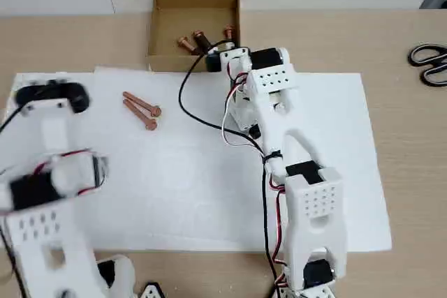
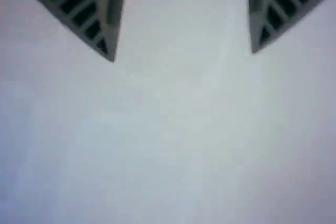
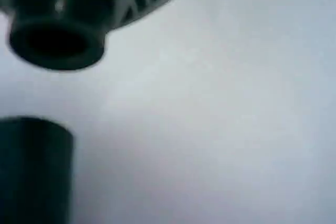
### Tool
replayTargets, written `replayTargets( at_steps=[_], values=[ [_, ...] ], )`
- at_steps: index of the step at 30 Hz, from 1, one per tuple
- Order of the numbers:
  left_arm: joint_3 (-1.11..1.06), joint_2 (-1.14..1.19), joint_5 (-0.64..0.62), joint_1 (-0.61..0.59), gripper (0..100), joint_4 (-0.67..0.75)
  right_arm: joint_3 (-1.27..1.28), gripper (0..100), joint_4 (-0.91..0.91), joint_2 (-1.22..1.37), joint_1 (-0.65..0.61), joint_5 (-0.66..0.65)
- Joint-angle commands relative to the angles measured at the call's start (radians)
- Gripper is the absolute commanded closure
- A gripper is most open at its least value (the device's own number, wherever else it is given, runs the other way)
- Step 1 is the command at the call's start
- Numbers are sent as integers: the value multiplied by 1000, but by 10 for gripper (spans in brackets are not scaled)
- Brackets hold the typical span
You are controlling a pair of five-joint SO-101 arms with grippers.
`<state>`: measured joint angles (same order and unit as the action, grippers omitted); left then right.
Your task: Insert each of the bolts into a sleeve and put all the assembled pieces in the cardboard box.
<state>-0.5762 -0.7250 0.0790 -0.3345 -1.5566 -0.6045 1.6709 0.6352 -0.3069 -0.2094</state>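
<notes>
White sheet point(image 1: 209, 193), mid-assembly: right gripper point(image 1: 221, 61) seems clamped on a sleeve point(image 3: 55, 43) beside the box point(image 1: 159, 33); left gripper point(image 2: 182, 54) gapes wide. Two bolts point(image 1: 142, 109) wait upper left, so fetching one looks next.

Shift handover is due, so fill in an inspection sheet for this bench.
Surface: white foam sheet on a light wooden table.
Job's things: two loose copper bolts on the sheet; more copper bolts in the brown cardboard box; black flanged sleeve beside the right gripper.
Clutter: dark-handled scissors.
Grippers: left gripper open above the sheet; right gripper at the box's near wall.
Cables: black cable looping across the sheet.
Surroundings: white panelled surface behind the table; dark object at the top right corner.
</notes>
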Motion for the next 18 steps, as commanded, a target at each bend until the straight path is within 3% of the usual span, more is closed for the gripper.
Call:
replayTargets(
  at_steps=[1,8,11,15,18],
  values=[
    [148,196,-20,35,840,17,-43,995,13,-16,30,20],
    [510,620,-110,84,840,17,-26,995,21,-16,47,57],
    [648,789,-97,106,840,38,5,995,21,-16,48,58],
    [858,984,28,118,840,74,28,995,19,-16,50,58],
    [1009,1111,-3,146,840,32,28,995,19,-16,50,55]
  ],
)
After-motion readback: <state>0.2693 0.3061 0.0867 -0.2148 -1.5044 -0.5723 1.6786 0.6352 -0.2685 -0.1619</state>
